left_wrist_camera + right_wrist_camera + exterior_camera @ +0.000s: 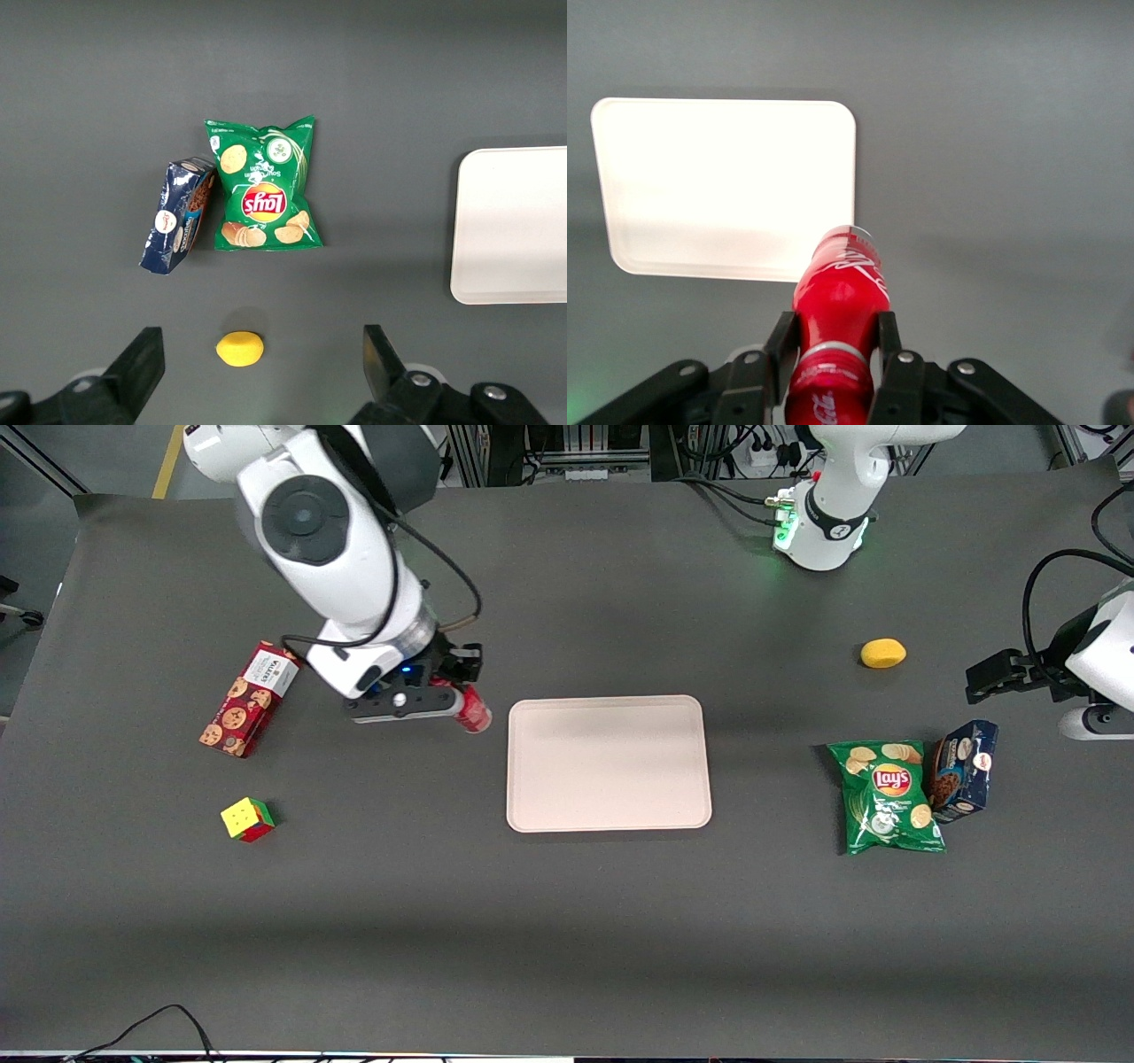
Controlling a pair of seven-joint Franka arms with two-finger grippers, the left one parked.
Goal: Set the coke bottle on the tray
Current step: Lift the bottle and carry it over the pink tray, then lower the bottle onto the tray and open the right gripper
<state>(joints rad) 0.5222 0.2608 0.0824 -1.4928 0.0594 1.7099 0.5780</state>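
The gripper (837, 354) is clamped on the coke bottle (840, 297), one finger (782, 341) against each side of its body (the bottle's base end points toward the tray). In the front view the gripper (447, 700) holds the coke bottle (472, 710) above the dark table (567, 921), just beside the pale pink tray (609, 763) at the working arm's end; nothing lies in the tray.
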